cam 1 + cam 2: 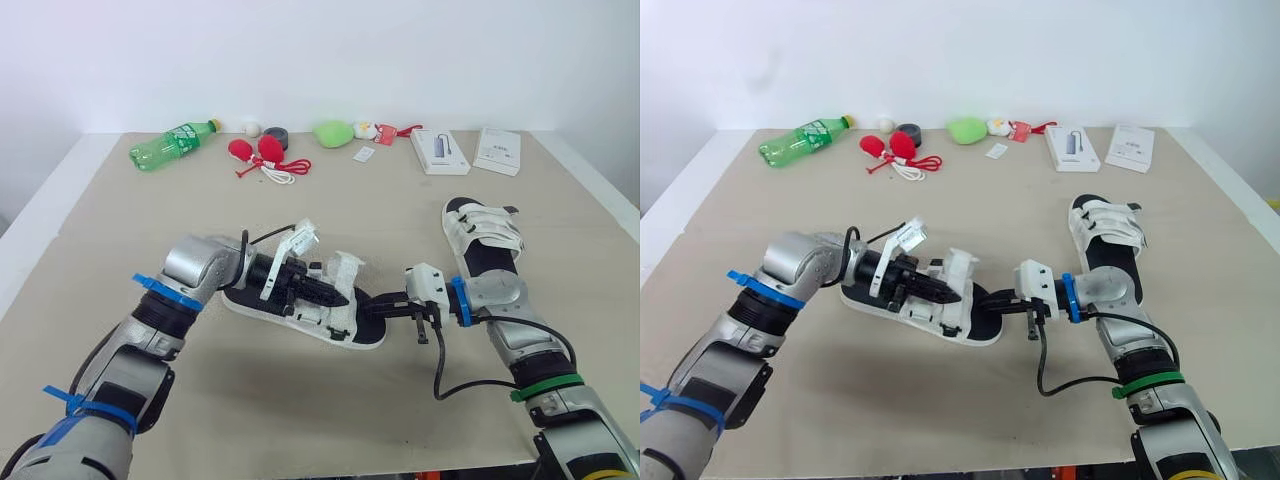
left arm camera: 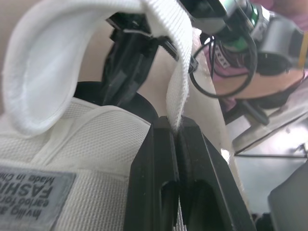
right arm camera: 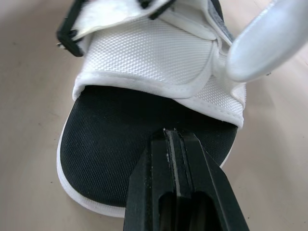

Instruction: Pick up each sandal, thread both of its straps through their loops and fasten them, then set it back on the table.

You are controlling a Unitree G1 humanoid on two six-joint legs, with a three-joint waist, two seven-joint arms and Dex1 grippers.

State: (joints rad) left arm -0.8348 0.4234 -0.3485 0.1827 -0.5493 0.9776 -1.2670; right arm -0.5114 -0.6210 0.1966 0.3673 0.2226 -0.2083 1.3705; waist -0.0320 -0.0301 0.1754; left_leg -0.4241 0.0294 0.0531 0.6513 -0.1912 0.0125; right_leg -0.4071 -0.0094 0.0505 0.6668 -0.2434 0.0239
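Tabletop point(image 1: 330, 400) beige, wall point(image 1: 320, 60) white; left tool point(image 1: 340, 297) pinches strap point(image 2: 178, 57) of sandal point(image 1: 262, 306), right tool point(image 3: 169, 134) closed over insole point(image 3: 120, 144).

Near sandal point(image 1: 300, 305) on table point(image 1: 120, 220), centre-front, lying crosswise. Left pincer point(image 1: 338, 297) over its middle, strap point(image 2: 178, 86) nipped between fingers. Right pincer point(image 1: 368, 311) tip on footbed at sandal's right end. Second sandal point(image 1: 483, 235) to right, apart, lying front-to-back. Along back edge (left to right): bottle point(image 1: 170, 145), tape roll point(image 1: 274, 137), box point(image 1: 439, 150), second box point(image 1: 498, 150).
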